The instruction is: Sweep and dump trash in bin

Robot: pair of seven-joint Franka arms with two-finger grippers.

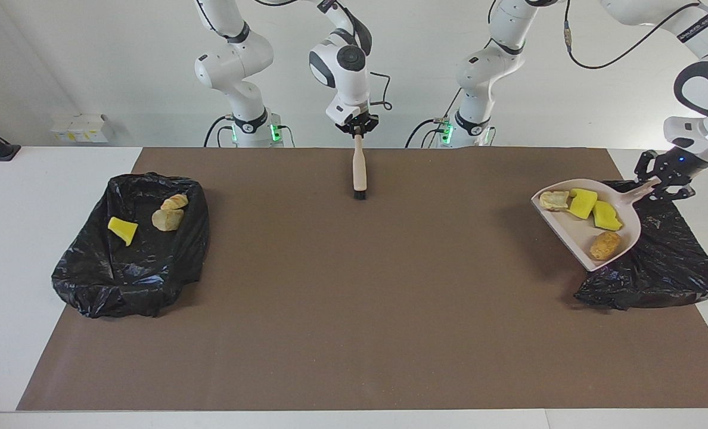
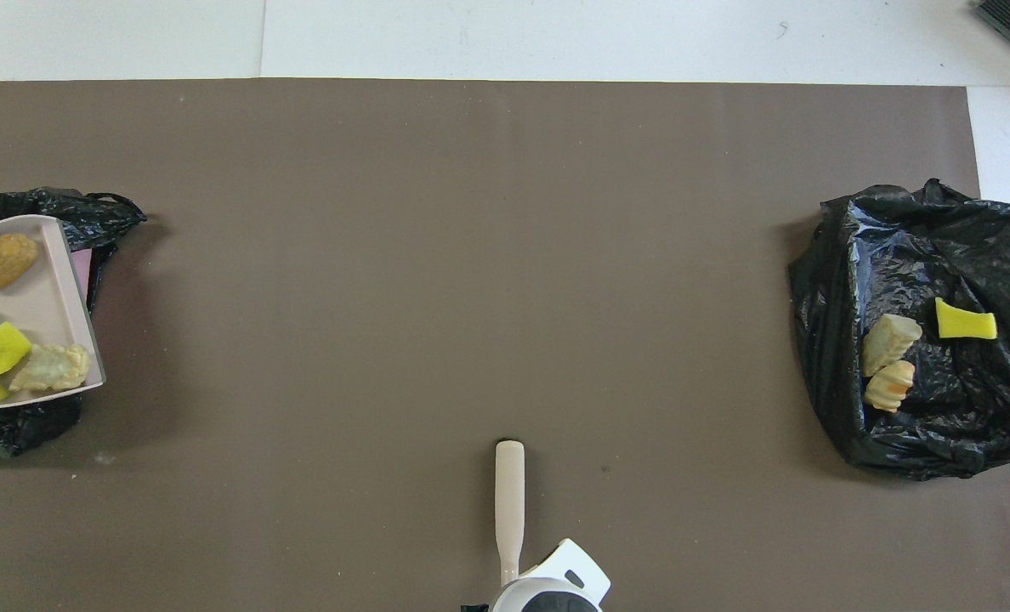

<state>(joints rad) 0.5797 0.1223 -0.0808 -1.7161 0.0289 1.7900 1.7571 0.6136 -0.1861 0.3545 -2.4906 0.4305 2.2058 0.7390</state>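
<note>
White walls back a brown surface (image 1: 354,298). Facing view first: your left pincer (image 1: 664,179) is clamped on the handle of the dustpan (image 1: 574,229), which hangs tilted over the edge of the black bin (image 1: 664,268) at the left arm's end. Four scraps (image 1: 592,208) ride in the pan. They look light and soft, so expect them to slide or bounce once you tip it; take hold only by the handle. Your right pincer (image 1: 357,126) is closed on the brush (image 1: 359,170), bristles down, over the middle of the surface near the robots; that arm is lowering it. A second bin (image 1: 133,244) at the right arm's end holds three more scraps (image 1: 163,215).

Overhead view: the pan (image 2: 42,297) overlaps the bin (image 2: 88,217), but its open lip lies toward the bare surface (image 2: 471,255), so watch for spills there. Room is wide between the bins; the brush (image 2: 509,493) stands well apart from both.
</note>
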